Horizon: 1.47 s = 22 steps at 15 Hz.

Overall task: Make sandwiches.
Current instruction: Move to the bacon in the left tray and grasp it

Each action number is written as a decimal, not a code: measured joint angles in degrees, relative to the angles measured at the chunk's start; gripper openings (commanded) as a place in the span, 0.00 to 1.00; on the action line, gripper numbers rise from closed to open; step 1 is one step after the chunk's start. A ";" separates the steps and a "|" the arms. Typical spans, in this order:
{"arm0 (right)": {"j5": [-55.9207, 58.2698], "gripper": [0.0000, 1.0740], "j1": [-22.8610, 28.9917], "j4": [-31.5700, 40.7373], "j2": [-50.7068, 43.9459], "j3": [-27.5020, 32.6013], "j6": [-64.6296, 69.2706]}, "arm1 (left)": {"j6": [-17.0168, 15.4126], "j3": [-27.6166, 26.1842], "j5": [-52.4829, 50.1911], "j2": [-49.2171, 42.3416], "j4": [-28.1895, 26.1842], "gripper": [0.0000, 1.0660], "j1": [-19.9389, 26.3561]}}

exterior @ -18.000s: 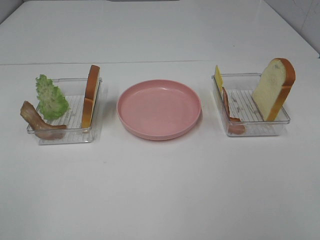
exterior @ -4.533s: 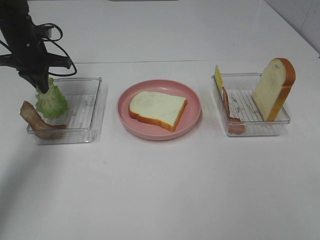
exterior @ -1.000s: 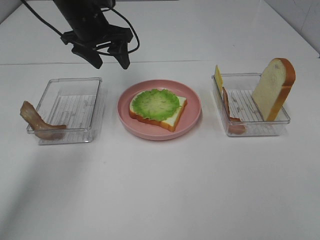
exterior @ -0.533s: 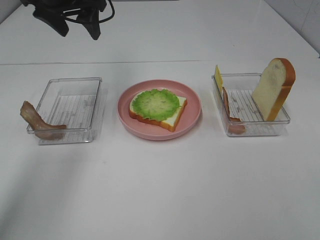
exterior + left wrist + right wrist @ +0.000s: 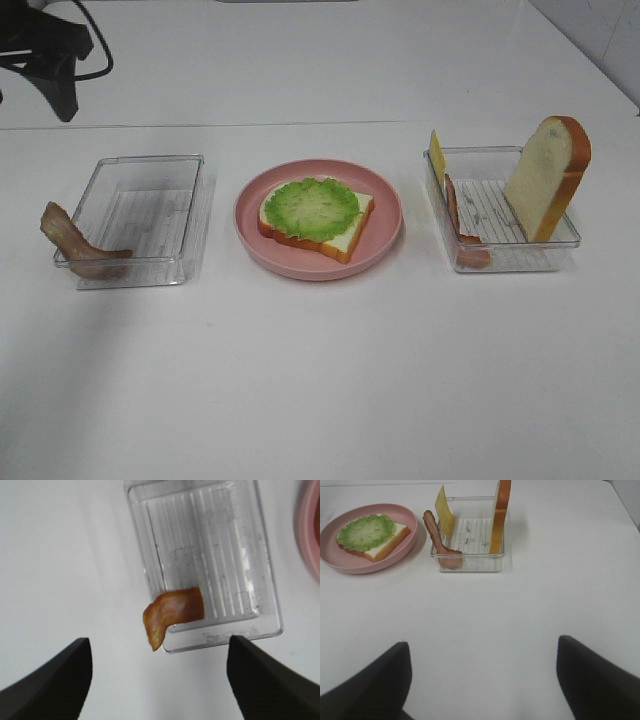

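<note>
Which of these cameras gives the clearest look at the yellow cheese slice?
The right wrist view: the cheese slice shows its broad yellow face, leaning in the clear tray beside a bacon strip. The exterior high view catches only a narrow yellow sliver. The left wrist view does not show it.

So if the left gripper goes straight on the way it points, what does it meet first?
Most likely the bacon strip draped over the rim of the clear tray, nearly centred ahead of the open left gripper. Depth is unclear; the rim might come first.

Clear ribbed plastic tray point(image 5: 150, 215), smooth matt pink plate point(image 5: 386, 200), glossy bacon strip point(image 5: 65, 235), smooth white table point(image 5: 320, 380)
</note>
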 measured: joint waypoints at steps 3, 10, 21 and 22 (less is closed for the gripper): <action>0.00 0.71 0.00 0.00 0.00 0.00 0.00 | -1.49 4.13 0.06 -0.17 0.00 0.67 1.43; 0.00 0.71 0.00 0.00 0.00 0.00 0.00 | -2.75 9.97 -3.95 2.23 -1.26 0.67 1.49; 0.00 0.71 0.00 0.00 0.00 0.00 0.00 | -2.75 9.97 -5.96 9.74 -1.26 0.56 1.49; 0.00 0.71 0.00 0.00 0.00 0.00 0.00 | -2.75 9.97 -6.82 9.74 -1.60 0.50 1.49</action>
